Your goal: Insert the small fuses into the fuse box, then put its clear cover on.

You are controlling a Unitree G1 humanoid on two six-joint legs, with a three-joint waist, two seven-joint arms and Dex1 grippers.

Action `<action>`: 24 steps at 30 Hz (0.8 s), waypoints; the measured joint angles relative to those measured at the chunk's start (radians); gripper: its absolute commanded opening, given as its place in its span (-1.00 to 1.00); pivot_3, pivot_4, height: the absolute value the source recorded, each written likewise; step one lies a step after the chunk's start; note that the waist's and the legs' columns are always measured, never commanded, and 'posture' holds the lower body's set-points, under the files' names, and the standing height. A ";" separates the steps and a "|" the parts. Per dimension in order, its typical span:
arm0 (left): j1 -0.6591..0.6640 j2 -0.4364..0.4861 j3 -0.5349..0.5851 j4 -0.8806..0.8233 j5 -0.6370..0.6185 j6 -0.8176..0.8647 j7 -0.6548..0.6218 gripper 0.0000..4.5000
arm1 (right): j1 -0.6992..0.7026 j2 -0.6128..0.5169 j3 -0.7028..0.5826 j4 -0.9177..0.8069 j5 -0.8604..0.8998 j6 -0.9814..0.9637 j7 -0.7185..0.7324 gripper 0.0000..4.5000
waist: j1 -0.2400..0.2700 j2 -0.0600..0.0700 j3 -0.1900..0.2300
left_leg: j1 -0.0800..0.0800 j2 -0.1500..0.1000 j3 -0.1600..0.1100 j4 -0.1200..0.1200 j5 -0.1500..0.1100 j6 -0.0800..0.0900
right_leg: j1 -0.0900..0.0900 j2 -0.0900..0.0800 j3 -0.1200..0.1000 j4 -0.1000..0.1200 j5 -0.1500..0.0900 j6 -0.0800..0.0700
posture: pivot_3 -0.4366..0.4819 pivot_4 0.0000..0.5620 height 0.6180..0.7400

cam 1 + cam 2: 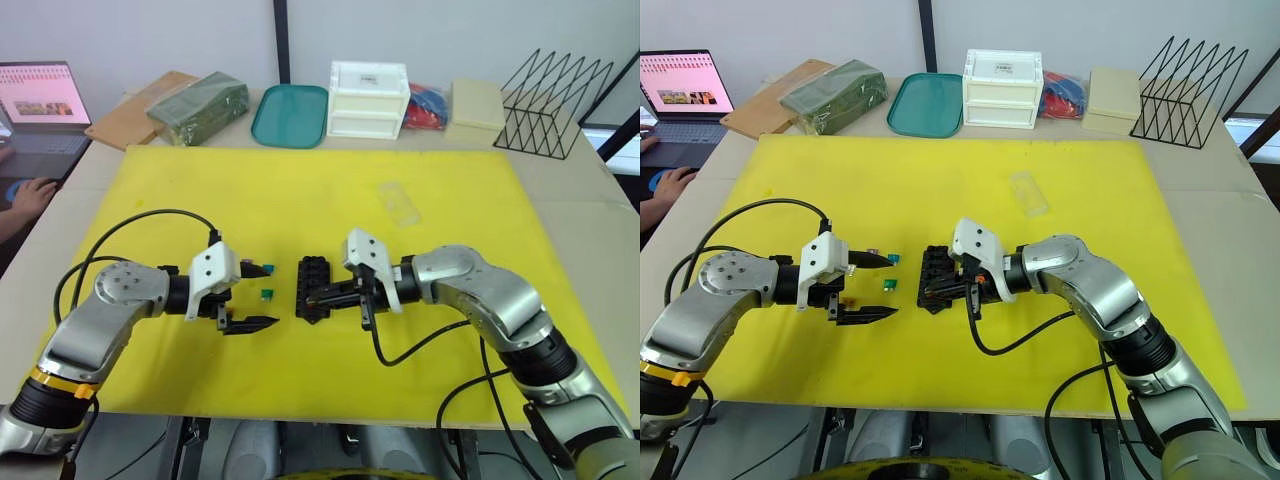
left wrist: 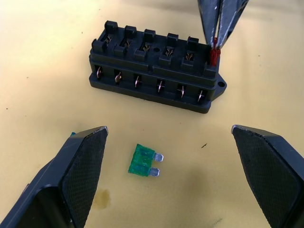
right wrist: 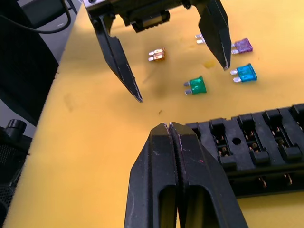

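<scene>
No writing is readable. On the yellow mat [image 1: 300, 190] over the beige counter [image 1: 600, 215], the right claw [image 2: 214, 46] pinches a small red blade fuse [image 2: 213, 57] at the black slotted plastic fuse box [image 2: 152, 71]; the left claw [image 1: 250, 296] gapes beside it.

Teal tray [image 1: 290, 115] beside white drawer box [image 1: 368, 99]

Grey wall [image 1: 150, 30] behind beige table [image 1: 590, 190].

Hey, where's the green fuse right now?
The green fuse lies flat on the yellow mat, between the open left gripper and the fuse box, with the teal fuse just beyond it.
</scene>
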 measured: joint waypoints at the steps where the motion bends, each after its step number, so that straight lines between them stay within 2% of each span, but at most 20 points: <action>1: 0.000 0.000 0.000 0.000 0.000 0.000 0.000 1.00 | 0.000 0.000 0.008 0.003 -0.011 -0.014 0.002 -0.99 | 0.000 0.000 0.000 | 0.000 0.000 0.000 0.000 0.000 0.000 | 0.000 0.000 0.000 0.000 0.000 0.000 | -0.05 -0.47 1.00; 11: 0.002 0.000 0.000 0.000 0.000 0.000 0.010 1.00 | 0.004 -0.009 0.082 0.015 -0.084 -0.113 0.048 -0.99 | 0.000 0.000 0.000 | 0.002 0.000 0.000 0.000 0.000 0.000 | 0.002 0.000 0.000 0.000 0.000 0.000 | -0.05 -0.47 1.00; 24: 0.009 -0.004 0.000 0.000 0.000 -0.001 0.020 1.00 | -0.021 -0.004 0.072 0.034 -0.090 -0.107 0.049 -0.99 | 0.000 0.000 0.000 | 0.002 0.000 0.000 0.000 0.000 0.000 | 0.002 0.000 0.000 0.000 0.000 0.000 | -0.05 -0.47 1.00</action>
